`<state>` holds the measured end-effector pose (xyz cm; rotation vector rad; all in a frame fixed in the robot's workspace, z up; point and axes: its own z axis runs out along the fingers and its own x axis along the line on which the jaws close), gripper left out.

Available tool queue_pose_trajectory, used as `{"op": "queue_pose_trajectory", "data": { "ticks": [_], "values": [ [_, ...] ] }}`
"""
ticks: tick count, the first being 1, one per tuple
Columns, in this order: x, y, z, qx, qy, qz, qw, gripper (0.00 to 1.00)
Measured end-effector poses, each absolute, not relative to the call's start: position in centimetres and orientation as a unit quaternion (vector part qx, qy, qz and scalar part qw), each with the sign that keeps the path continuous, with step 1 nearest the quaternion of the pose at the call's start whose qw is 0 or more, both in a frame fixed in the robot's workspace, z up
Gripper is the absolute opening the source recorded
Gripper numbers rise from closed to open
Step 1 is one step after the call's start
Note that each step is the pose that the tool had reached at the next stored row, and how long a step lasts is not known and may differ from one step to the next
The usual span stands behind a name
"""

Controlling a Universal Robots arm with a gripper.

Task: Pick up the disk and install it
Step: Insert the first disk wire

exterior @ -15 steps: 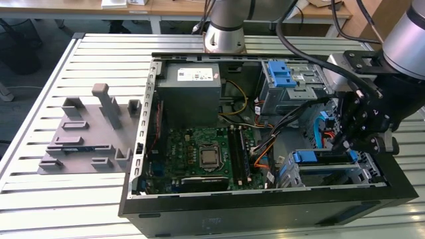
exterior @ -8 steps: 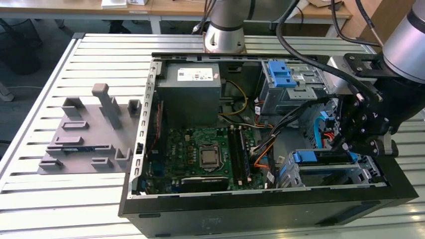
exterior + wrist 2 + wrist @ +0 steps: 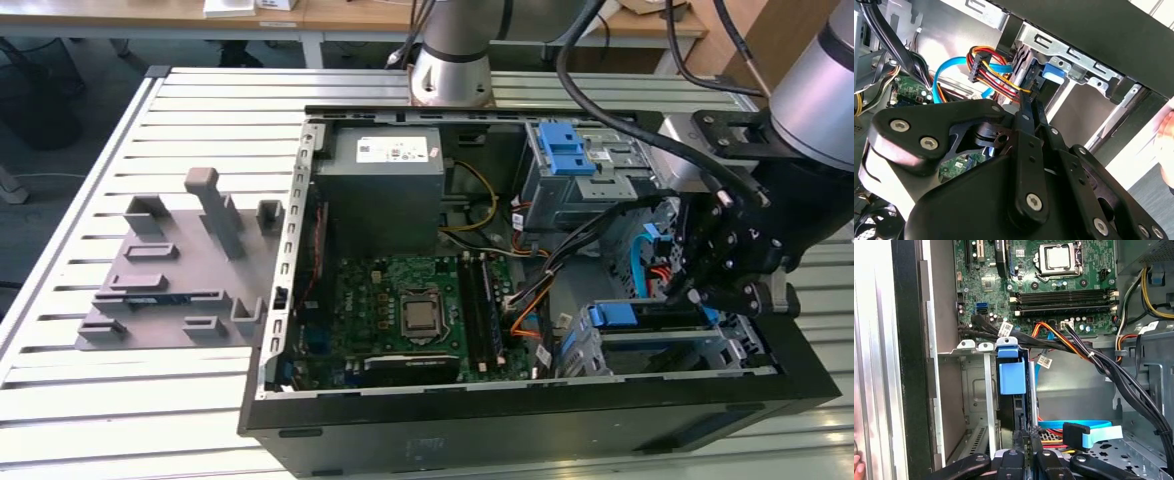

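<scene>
One disk [image 3: 1012,377] stands on edge in the near drive cage [image 3: 988,390] of one open computer case [image 3: 534,425], at the exterior view's right; the single tool [image 3: 1028,440], fingers [image 3: 1020,442] drawn together, touches its edge.

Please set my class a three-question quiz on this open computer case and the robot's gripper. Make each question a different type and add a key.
1. True or false: the black open computer case lies on a slatted metal table.
2. Which is nearest the gripper? A) the grey power-supply box; B) the flat disk with the blue plastic carrier frame; C) the grey plastic fixture.
3. Fill in: the flat cable with the black connector is ____ in colour.
Key: 1 true; 2 B; 3 blue.
</scene>
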<state>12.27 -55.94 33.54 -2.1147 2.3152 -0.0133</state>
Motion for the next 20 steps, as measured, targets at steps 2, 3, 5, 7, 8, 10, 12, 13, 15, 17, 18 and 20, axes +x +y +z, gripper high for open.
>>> {"op": "queue_pose_trajectory", "data": {
  "ticks": [2, 3, 5, 7, 8, 10, 12, 13, 15, 17, 18, 20],
  "values": [
    [12.31, -55.96, 33.5, -0.674, 0.738, -0.004, 0.003, 0.16],
    [12.33, -55.97, 33.49, -0.674, 0.738, -0.004, 0.003, 0.16],
    [12.34, -55.99, 33.45, -0.674, 0.738, -0.004, 0.003, 0.16],
    [12.35, -55.99, 33.42, -0.674, 0.738, -0.004, 0.003, 0.16],
    [12.35, -55.99, 33.39, -0.674, 0.738, -0.004, 0.003, 0.16],
    [12.35, -55.99, 33.35, -0.674, 0.738, -0.004, 0.002, 0.16],
    [12.35, -55.99, 33.32, -0.674, 0.738, -0.004, 0.002, 0.16],
    [12.35, -55.99, 33.32, -0.674, 0.738, -0.004, 0.002, 0.16],
    [12.36, -55.99, 33.3, -0.674, 0.738, -0.003, 0.002, 0.16],
    [12.37, -55.99, 33.33, -0.674, 0.738, -0.002, 0.001, 0.16],
    [12.36, -56.0, 33.38, -0.674, 0.738, -0.002, 0.0, 0.16],
    [12.36, -55.99, 33.47, -0.674, 0.738, -0.001, -0.001, 0.16]
  ]
}}
